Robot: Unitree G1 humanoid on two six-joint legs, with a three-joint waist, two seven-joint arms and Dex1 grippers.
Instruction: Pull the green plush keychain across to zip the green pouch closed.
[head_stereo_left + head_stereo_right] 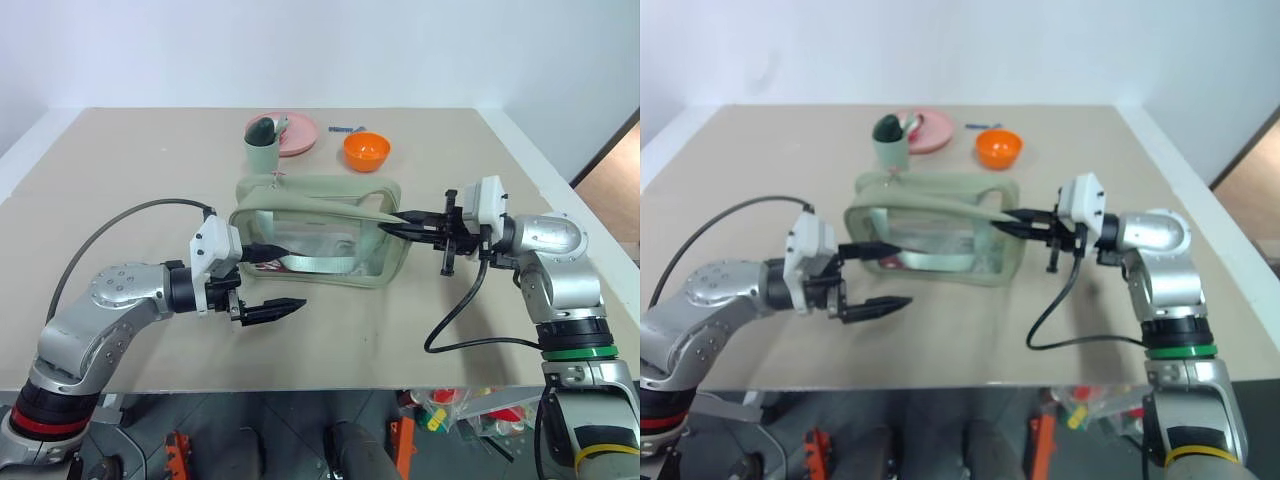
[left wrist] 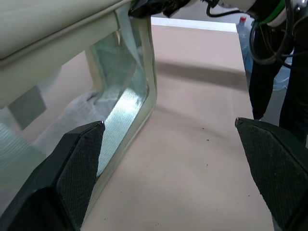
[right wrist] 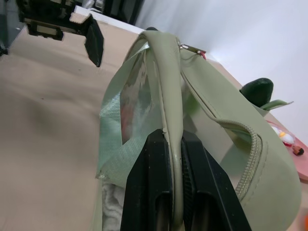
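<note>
Right claw (image 1: 405, 222) clamped on right end seam of green pouch (image 1: 330, 205); left claw (image 1: 275, 280) spread wide at pouch's left near corner, nothing held, on bench (image 1: 150, 150)

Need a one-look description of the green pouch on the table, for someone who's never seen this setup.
On the tan table, look at the middle, between the left gripper and right gripper. The green pouch stands there: soft, pale sage, boxy, with clear side windows and a strap. Unlike the small green cup, pink plate and orange bowl behind it, it is large and see-through.
</note>
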